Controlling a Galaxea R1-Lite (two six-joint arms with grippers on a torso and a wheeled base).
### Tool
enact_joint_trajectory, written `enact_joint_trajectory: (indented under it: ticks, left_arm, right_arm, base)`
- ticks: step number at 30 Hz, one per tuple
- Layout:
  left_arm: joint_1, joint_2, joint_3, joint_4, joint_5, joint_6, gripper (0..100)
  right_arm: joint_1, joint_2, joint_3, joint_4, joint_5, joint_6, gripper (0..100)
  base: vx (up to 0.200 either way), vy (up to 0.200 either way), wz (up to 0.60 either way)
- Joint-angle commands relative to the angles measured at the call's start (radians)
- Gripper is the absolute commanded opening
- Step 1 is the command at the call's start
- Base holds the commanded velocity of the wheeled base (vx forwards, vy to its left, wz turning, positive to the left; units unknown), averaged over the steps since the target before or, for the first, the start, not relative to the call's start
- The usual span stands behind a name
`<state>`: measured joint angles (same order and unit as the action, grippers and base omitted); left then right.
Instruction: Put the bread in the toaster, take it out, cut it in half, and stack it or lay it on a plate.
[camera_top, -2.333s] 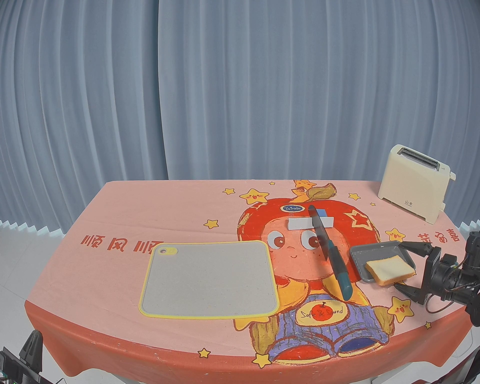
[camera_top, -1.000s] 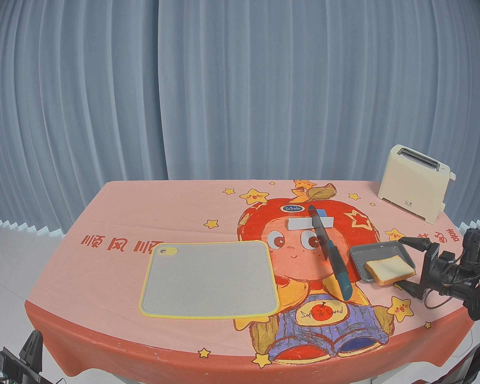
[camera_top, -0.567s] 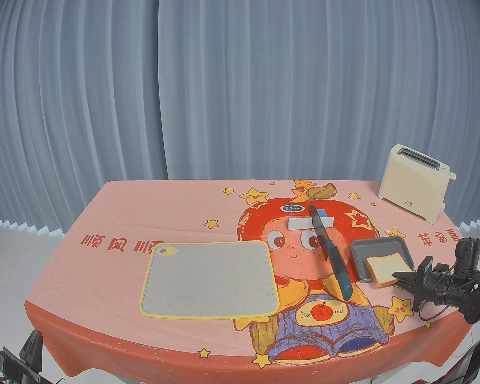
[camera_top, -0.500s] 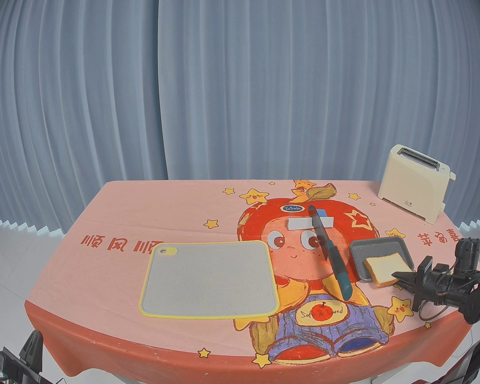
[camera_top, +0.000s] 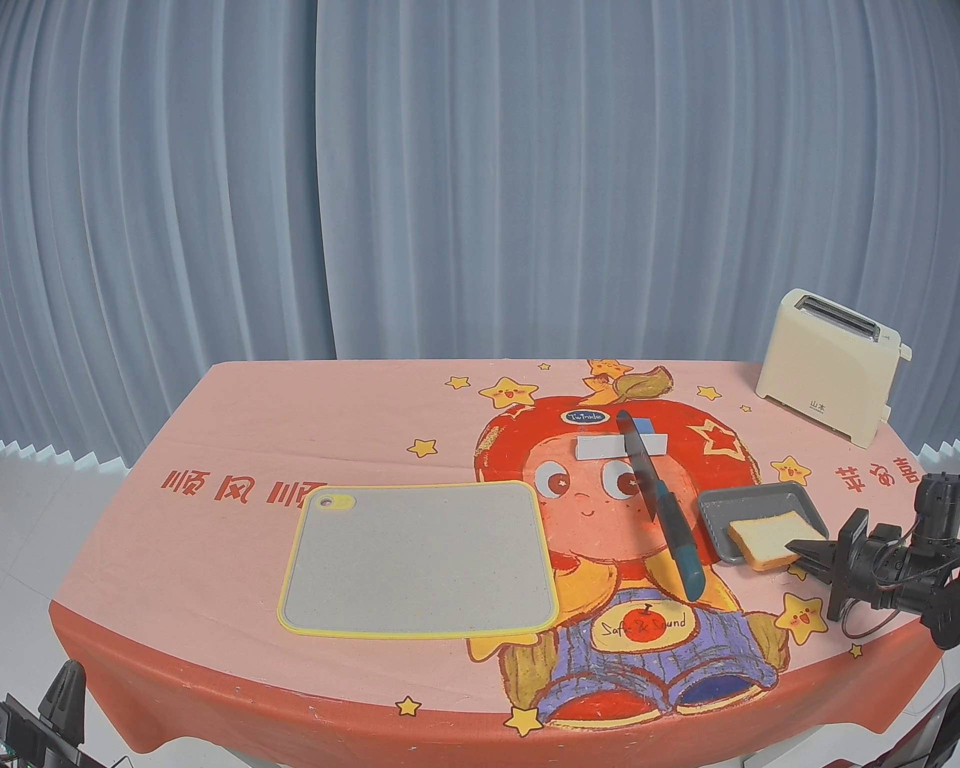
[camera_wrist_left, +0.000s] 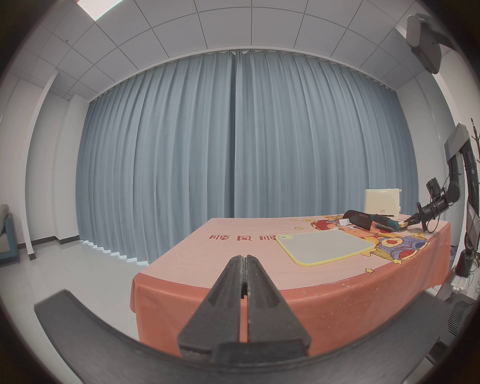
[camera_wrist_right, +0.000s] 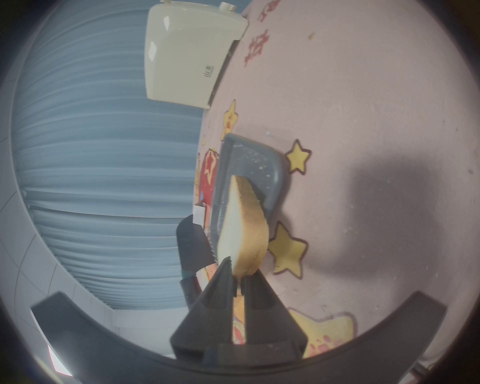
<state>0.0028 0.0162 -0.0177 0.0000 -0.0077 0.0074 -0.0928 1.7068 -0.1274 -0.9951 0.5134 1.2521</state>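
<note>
Bread (camera_top: 775, 538) slice is at the right side of table (camera_top: 300, 420), pinched at its near edge by right gripper (camera_wrist_right: 239, 281), jaws clamped on the crust. Slice is over the near-right corner of plate (camera_top: 752, 500) and overhangs the rim toward the gripper. Can't tell if its far edge touches the plate or is just off it. In the right wrist view the slice is seen edge-on, sticking out from the fingertips (camera_wrist_right: 222, 280) across the plate corner. Plate is a grey rectangular tray, flat on the cloth, crumbs in it. Right arm comes in low from the table's right edge.

Toaster (camera_top: 832, 365) is cream, upright at the far right corner, slot on top, well apart from the plate. Knife (camera_top: 662, 500) lies just left of the plate, teal handle toward the near edge, dark blade pointing away, tip resting across a small white block (camera_top: 603, 446). Board (camera_top: 418, 560) is grey with a yellow rim, flat, left of the knife near the table's middle, nothing on it.

Left gripper (camera_wrist_left: 243, 264) is off the table beyond its near-left corner, slightly above cloth level, fingers pressed together, holding nothing. Blue curtain (camera_top: 500, 180) is behind the table
</note>
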Motion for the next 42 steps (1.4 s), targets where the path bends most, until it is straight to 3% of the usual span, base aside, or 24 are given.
enact_joint_trajectory:
  ticks: [1,24,42]
  left_arm:
    - [0.0,-0.016,0.018,0.0,0.0,0.0,0]
    - [0.0,-0.016,0.018,0.0,0.0,0.0,0]
    - [0.0,-0.016,0.018,0.0,0.0,-0.001,0]
  right_arm:
    - [0.001,-0.055,-0.006,-0.007,0.002,0.003,0]
    - [0.002,-0.098,-0.001,-0.007,0.0,0.0,0]
    - [-0.008,-0.222,0.069,-0.007,-0.001,0.0,0]
  base:
    - [0.0,0.0,0.0]
    - [0.0,0.0,0.0]
    - [0.0,0.0,0.0]
